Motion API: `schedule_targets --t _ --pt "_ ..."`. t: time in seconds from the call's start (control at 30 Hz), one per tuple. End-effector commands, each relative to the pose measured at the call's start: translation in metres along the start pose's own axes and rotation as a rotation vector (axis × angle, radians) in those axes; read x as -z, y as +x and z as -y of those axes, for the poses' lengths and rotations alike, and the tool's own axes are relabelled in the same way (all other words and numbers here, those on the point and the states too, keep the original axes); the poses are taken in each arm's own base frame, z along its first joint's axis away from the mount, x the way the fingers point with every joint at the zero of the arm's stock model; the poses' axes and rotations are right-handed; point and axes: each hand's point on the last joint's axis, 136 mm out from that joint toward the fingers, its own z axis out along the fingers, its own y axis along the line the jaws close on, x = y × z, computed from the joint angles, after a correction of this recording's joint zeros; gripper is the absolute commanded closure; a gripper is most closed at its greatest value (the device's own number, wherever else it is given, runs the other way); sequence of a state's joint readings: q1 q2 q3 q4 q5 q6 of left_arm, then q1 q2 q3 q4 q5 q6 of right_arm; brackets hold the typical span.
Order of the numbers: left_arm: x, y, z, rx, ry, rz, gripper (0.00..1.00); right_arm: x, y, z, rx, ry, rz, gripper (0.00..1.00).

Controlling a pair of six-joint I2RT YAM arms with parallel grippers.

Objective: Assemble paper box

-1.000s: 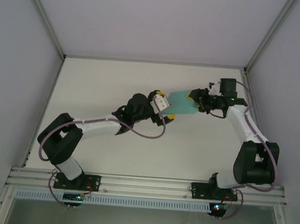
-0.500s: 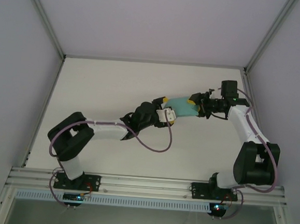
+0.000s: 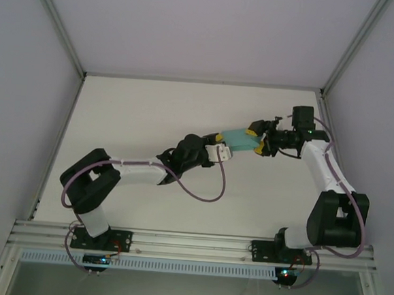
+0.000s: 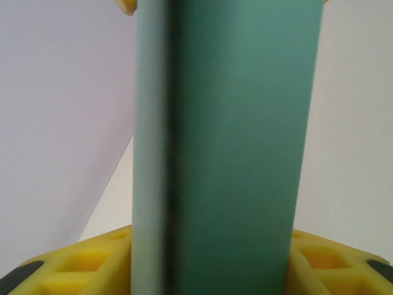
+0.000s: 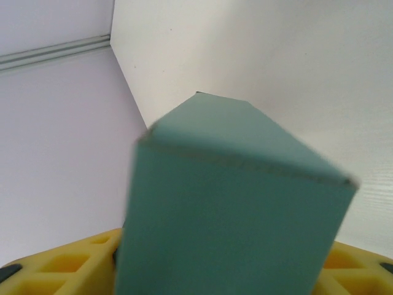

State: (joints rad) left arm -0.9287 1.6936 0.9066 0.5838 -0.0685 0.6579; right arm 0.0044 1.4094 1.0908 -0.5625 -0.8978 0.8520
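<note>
From above, we have the teal-green rectangular paperboard box (image 3: 240, 140) just right of centre over the white desk (image 3: 138, 115), lying lengthwise between the two arms. The left tool (image 3: 219, 144) comes in from the lower left and meets the box's left end. The right tool (image 3: 257, 138) reaches in from the right and straddles its right end, one yellow finger on the upper side and one on the lower side.

Over to the left wrist: the box (image 4: 233, 153) runs straight up the middle of the frame as a tall closed column with one long folded edge facing us. The left tool (image 4: 212, 267) has its yellow fingers (image 4: 86, 267) at both sides and is still closing, so it is not yet clamped on the box.

Now the right wrist: the box (image 5: 227, 209) points away from us, its closed end tilted toward the upper part of the frame. The right tool (image 5: 215, 273) has a finger (image 5: 67, 264) on either side of it. We cannot tell whether they press the box or stand just clear.
</note>
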Motion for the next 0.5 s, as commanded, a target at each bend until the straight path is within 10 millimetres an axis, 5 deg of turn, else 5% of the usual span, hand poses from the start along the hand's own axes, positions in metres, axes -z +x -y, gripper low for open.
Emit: schedule_targets --t 0.0,0.17,0.27,0.33,0.47 --pt "0.01 0.001 -0.013 0.003 -0.001 -0.037 0.51 0.015 -0.009 -0.011 0.123 -0.016 0.088 0.35" --pt "0.024 0.03 -0.015 0.092 0.121 -0.219 0.62 0.057 -0.052 -0.048 0.607 0.053 0.472 0.11" --pt "0.043 0.043 -0.008 0.149 0.226 -0.304 0.64 0.074 -0.053 -0.06 0.939 0.123 0.636 0.01" --pt "0.059 0.052 0.001 0.181 0.329 -0.365 0.65 0.076 -0.038 -0.07 1.159 0.101 0.672 0.01" --pt "0.084 0.06 0.006 0.282 0.474 -0.507 0.85 0.057 0.008 -0.079 1.5 0.061 0.531 0.01"
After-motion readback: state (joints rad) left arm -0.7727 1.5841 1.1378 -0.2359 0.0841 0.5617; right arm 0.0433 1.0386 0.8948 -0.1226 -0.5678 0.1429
